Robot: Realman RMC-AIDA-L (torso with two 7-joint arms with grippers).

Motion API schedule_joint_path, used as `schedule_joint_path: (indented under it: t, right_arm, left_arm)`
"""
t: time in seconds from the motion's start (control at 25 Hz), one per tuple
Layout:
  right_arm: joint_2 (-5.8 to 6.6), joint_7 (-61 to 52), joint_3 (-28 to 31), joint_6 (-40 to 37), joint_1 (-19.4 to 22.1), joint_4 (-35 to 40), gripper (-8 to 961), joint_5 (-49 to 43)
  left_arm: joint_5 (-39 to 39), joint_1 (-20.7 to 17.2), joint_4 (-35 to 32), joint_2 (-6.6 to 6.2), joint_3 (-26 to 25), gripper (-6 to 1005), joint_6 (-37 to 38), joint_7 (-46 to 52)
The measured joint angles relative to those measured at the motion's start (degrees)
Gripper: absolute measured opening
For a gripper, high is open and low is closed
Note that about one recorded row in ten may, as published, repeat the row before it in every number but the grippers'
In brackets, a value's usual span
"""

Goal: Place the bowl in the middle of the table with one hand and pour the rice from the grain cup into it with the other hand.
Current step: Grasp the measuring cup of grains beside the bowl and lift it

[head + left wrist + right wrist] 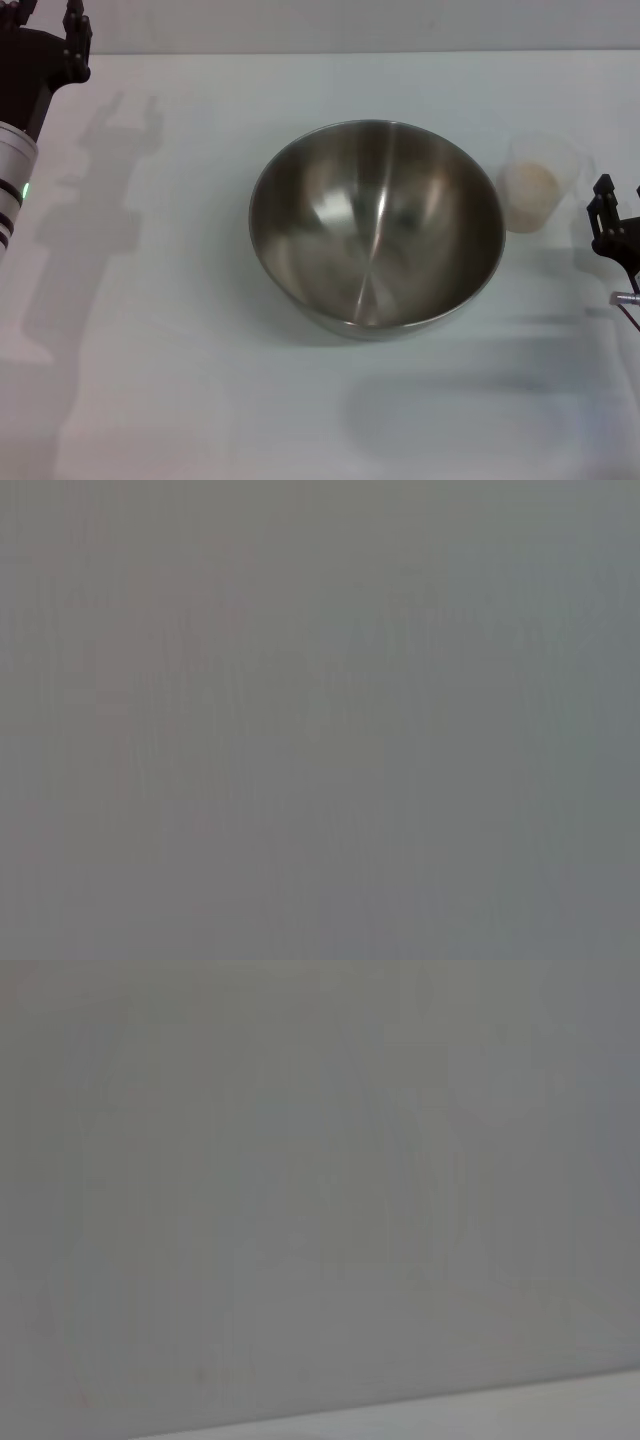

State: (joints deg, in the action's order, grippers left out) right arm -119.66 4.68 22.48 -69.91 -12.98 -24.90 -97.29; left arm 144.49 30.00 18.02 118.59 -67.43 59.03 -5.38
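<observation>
The bowl, a large shiny steel one, stands upright and empty near the middle of the white table in the head view. To its right stands the clear grain cup, upright, with pale rice inside. My right gripper hovers just right of the cup, apart from it, open with nothing between its fingers. My left gripper is raised at the far left corner, well away from the bowl. The left wrist view shows only a plain grey surface; the right one also shows a white strip along the bottom.
The left arm's shadow falls across the table's left side. The table's far edge runs along the top of the head view.
</observation>
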Motion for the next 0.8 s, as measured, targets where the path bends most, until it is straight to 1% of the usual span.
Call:
schedule_joint_path:
  t: [0.12,0.52,0.68,0.8]
  right_arm:
    - [0.12,-0.94,-0.56,0.79,-0.56,0.22,475,0.64]
    - [0.09,-1.1,-0.62,2.02,-0.61,0.32,474,0.42]
    - [-0.03,-1.1,-0.6,2.06,-0.59,0.73,474,0.5]
    - [0.09,-1.21,-0.59,2.07,-0.59,0.73,474,0.51]
  left_arm:
    - [0.0,-0.01,-0.01,-0.02,0.01,450,0.0,-0.01]
    - [0.0,0.52,-0.03,-0.13,-0.07,450,0.0,-0.08]
    - [0.0,0.65,0.34,-0.11,-0.07,450,-0.01,-1.13]
    - [0.0,0.7,0.39,-0.08,-0.06,450,-0.02,-2.03]
